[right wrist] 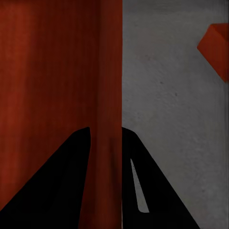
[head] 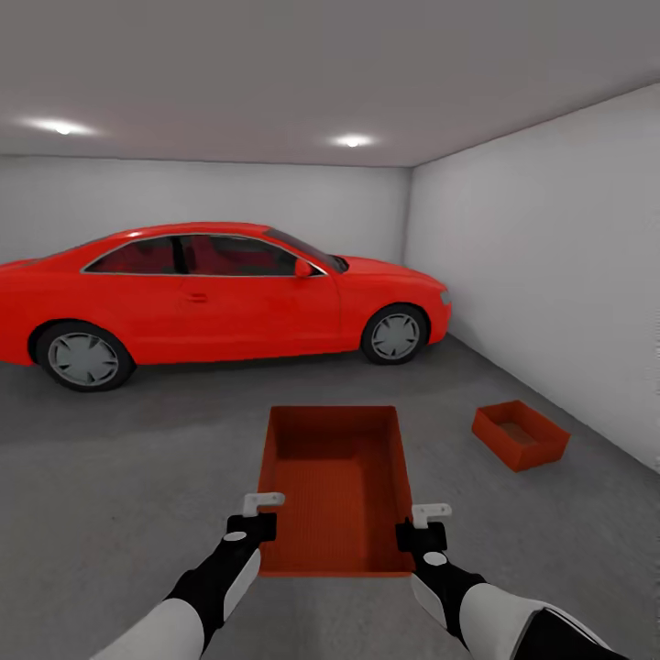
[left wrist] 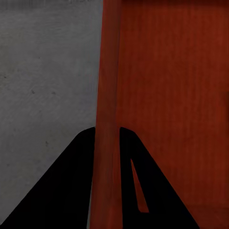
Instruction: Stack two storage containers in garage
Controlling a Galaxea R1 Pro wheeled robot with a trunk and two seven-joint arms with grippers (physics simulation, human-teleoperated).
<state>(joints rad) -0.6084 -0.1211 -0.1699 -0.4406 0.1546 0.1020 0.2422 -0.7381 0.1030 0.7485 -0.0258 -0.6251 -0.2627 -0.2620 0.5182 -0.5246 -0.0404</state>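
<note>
At inspection the robot stood in the garage, facing a red car (head: 211, 293) parked across the far side of the room. Two storage containers were counted, both orange-red, open-topped and with nothing visible inside.

The first, the held container (head: 335, 490), was carried in front of the robot, on the near side of the car and above the floor (head: 110, 458). The left gripper (head: 258, 515) was clamped on its left side wall and the right gripper (head: 423, 524) on its right side wall, both near the end closest to the robot. In each wrist view the thin wall passed between the two dark fingers, one finger inside the box and one outside, so each gripper was judged narrowed onto the wall rather than standing wide.

The second, the floor container (head: 520, 434), rested on the concrete to the right of the held one, near the right-hand wall (head: 550, 275) and well short of the car's front wheel. It sat turned at an angle to the held box. Its corner also showed in the right wrist view (right wrist: 217, 47).

Handling assessment: the box appeared rigid, thin-walled and light, since two edge pinches were carrying it level. A plain wall offers little purchase and may slip or tilt under a one-sided grip; opposite side walls, taken symmetrically, seemed the sound hold. Stacking will probably call for matching the floor container's angle before lowering.

Other items counted: one car, two ceiling lights.
</note>
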